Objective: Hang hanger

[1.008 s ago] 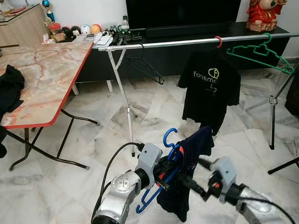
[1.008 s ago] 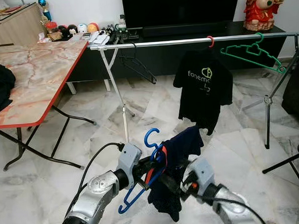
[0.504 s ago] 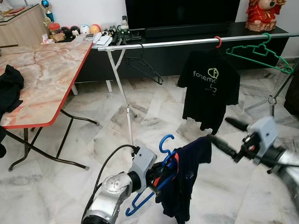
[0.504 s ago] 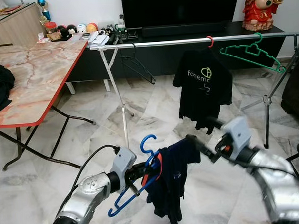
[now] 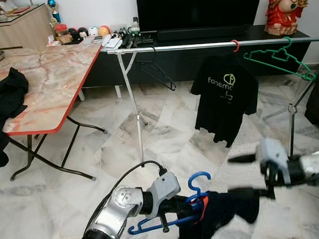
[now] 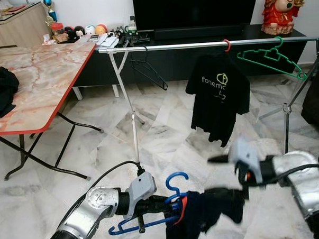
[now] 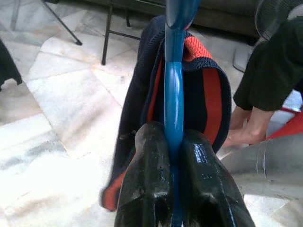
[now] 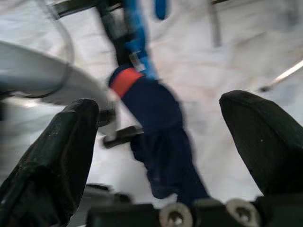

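1. Blue hanger (image 5: 177, 220) is lying nearly level and low in front of the robot, carrying a navy garment with an orange stripe (image 5: 222, 214), well short of the silver clothes rail (image 5: 209, 45).
2. Left gripper (image 7: 173, 156) is clamping the hanger's stem; in the left wrist view both black fingers are pressing against the blue plastic, with the cloth draped just beyond.
3. Right gripper (image 5: 245, 174) is hovering just beside the garment's far end with its fingers spread wide and nothing between them; it is blurred, so whether the lower finger is brushing the cloth is hard to say.
4. Judging the step: carrying is under way and hanging is not yet done. The next move is calling for the right gripper to close in and take hold of the garment by the hanger while the left keeps holding the hanger low; later the hook (image 5: 198, 178) is to go over a free stretch of rail, perhaps between the black hanger (image 5: 156, 71) and the black printed T-shirt (image 5: 225, 93), clear of the green hanger (image 5: 277, 59).
5. Compared with half a second ago, the hanger has tipped from steeply slanted to almost flat and sits lower, the garment is trailing sideways rather than hanging down, and the right gripper has risen a little.
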{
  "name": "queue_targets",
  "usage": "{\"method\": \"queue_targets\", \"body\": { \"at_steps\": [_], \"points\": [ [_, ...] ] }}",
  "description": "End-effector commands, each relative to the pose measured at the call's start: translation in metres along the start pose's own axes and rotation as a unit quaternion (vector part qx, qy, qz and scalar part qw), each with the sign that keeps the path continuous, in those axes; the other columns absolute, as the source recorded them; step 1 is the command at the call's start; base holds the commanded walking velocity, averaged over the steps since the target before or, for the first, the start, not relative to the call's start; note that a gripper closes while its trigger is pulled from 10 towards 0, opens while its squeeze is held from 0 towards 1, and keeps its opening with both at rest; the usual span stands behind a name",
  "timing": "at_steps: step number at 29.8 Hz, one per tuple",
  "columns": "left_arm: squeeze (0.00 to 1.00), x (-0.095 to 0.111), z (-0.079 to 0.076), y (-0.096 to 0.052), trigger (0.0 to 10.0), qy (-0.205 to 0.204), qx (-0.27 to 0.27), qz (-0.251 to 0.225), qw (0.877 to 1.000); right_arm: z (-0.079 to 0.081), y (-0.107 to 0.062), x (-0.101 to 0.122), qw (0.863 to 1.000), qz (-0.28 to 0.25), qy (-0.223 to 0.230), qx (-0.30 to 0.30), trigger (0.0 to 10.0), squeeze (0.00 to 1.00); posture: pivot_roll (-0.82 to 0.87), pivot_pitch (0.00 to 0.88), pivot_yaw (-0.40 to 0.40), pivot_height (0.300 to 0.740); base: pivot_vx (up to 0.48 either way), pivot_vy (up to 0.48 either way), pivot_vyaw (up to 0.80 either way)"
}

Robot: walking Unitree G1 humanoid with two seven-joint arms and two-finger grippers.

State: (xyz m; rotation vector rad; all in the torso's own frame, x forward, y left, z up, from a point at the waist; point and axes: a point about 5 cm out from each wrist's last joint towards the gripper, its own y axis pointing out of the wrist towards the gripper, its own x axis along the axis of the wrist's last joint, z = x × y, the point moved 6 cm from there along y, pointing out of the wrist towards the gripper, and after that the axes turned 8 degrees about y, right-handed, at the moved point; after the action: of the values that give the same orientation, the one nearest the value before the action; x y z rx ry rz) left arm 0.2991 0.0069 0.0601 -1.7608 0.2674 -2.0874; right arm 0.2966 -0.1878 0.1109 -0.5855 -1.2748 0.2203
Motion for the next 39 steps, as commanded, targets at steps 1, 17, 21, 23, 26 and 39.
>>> {"method": "queue_targets", "body": {
  "at_steps": [1, 17, 21, 23, 26, 39],
  "points": [
    [0.0, 0.006, 0.002, 0.0, 10.0, 0.025, -0.012, 0.004, 1.0, 0.005, 0.002, -0.002, 1.0, 0.009, 0.008, 0.027, 10.0, 1.0, -0.02, 0.005, 0.006, 0.74, 0.0, 0.0, 0.0],
    [0.0, 0.016, 0.002, 0.0, 10.0, 0.035, -0.03, 0.0, 0.999, -0.004, 0.038, -0.041, 0.996, 0.085, -0.029, 0.025, 10.0, 0.0, 0.0, 0.0, 0.003, 0.74, 0.0, 0.0, 0.0],
    [0.0, 0.019, 0.002, 0.0, 10.0, 0.038, -0.03, -0.003, 0.999, -0.017, 0.046, -0.038, 0.996, 0.075, -0.042, -0.017, 10.0, 0.0, 0.0, 0.0, 0.001, 0.74, 0.0, 0.0, 0.0],
    [0.0, 0.022, 0.002, 0.0, 10.0, 0.04, -0.032, -0.006, 0.999, -0.018, 0.052, -0.037, 0.997, 0.07, -0.04, -0.017, 10.0, 0.0, 0.01, 0.0, -0.002, 0.74, 0.0, 0.0, 0.0],
    [0.0, 0.024, 0.002, -0.001, 10.0, 0.041, -0.035, -0.008, 0.998, -0.018, 0.057, -0.037, 0.997, 0.066, -0.04, -0.015, 10.0, 0.0, 0.01, 0.0, -0.004, 0.74, 0.0, 0.0, 0.0],
    [0.0, 0.039, -0.001, 0.002, 10.0, 0.053, -0.048, -0.02, 0.997, -0.004, 0.079, -0.042, 0.999, 0.039, 0.005, 0.033, 0.0, 0.0, 0.03, 0.026, -0.006, 0.74, 0.0, 0.0, 0.0]
  ]
}}
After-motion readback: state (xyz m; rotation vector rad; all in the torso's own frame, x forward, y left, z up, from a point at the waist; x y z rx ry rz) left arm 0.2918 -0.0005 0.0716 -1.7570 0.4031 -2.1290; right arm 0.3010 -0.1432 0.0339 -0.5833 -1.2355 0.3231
